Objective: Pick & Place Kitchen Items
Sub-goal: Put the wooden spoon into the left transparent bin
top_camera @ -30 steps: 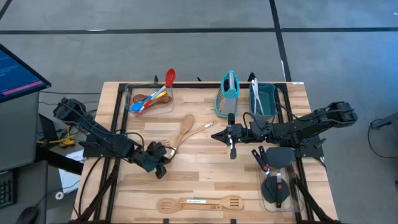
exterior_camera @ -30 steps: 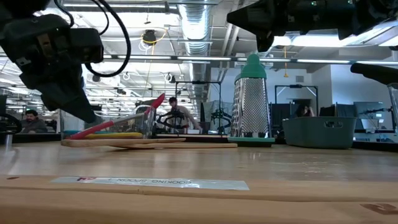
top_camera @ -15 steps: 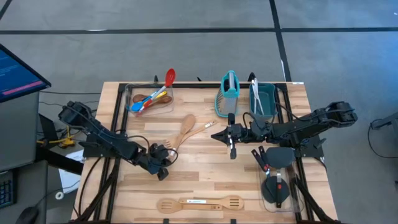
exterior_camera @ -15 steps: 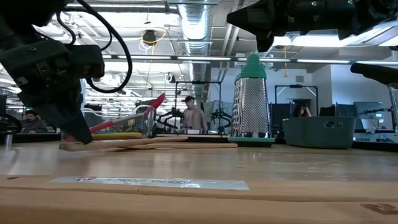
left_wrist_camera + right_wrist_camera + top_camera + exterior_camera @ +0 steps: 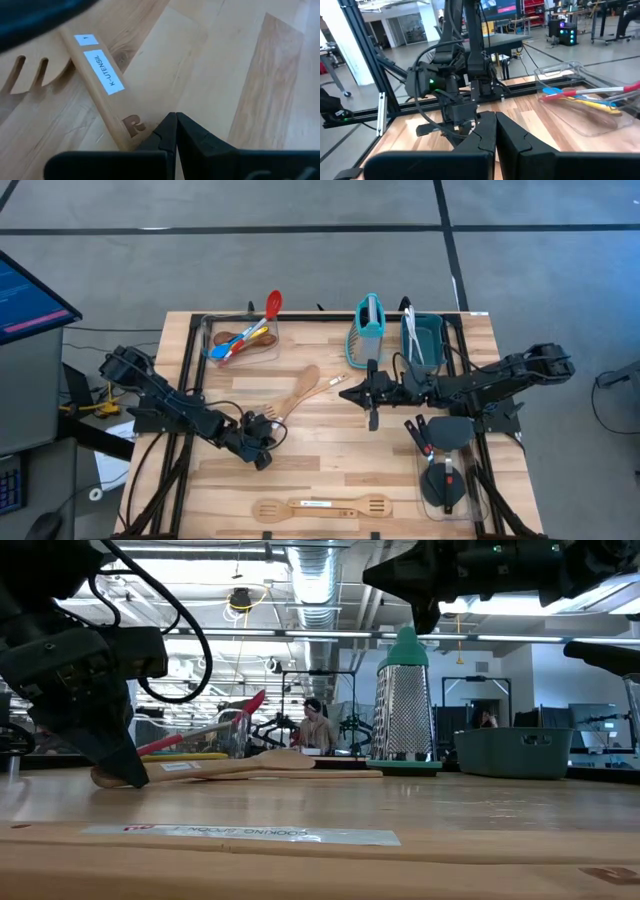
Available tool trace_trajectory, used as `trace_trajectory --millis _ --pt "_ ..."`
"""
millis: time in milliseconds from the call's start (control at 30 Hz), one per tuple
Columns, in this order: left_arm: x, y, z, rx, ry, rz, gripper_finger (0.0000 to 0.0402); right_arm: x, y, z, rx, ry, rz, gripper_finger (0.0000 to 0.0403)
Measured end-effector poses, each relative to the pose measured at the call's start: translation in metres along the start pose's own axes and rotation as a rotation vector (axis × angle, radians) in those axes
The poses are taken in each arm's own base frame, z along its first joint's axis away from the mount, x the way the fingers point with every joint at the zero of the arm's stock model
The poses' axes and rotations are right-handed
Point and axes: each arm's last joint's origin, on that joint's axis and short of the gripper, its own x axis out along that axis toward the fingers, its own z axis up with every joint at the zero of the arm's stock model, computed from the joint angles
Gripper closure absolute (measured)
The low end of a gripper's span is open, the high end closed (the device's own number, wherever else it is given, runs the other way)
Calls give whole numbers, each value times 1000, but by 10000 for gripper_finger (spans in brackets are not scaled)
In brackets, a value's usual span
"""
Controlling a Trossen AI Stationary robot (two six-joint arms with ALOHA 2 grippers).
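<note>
- Butcher-block table: left gripper, jaws together, presses beside wooden spoon handle at 7 o'clock from center.
- Risk: pinched jaws nudge spoon, never grasping.
- Right gripper, jaws together, hovers mid-table.

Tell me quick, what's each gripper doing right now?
Left gripper: shut, holding nothing, tips beside the wooden utensil handle.
Right gripper: shut, holding nothing, above the table.
</note>
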Motion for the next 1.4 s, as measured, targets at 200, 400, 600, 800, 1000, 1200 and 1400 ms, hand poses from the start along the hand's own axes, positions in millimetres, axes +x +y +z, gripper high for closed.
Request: trace_trajectory --millis 200,400,600,800,1000,1200,1400 --pt "-4 -4 4 1 -28 -52 400 0 -1 -2 -4 24 -5 403" --pt "-20 -7 15 -11 -85 -116 400 0 -1 -5 -7 47 -9 403" --pt "-33 1 18 18 -92 -62 401 0 -2 -5 -7 53 -14 403" --pt "-38 13 12 2 -33 50 401 0 -2 -5 -8 54 -14 403" --pt "-38 13 12 -2 -32 50 401 0 -2 -5 -8 56 -14 403" --pt "-38 12 11 -7 -23 39 401 0 -2 -5 -8 56 -14 403" --pt "-41 8 6 -28 -17 16 401 0 -2 -5 -8 56 -14 403"
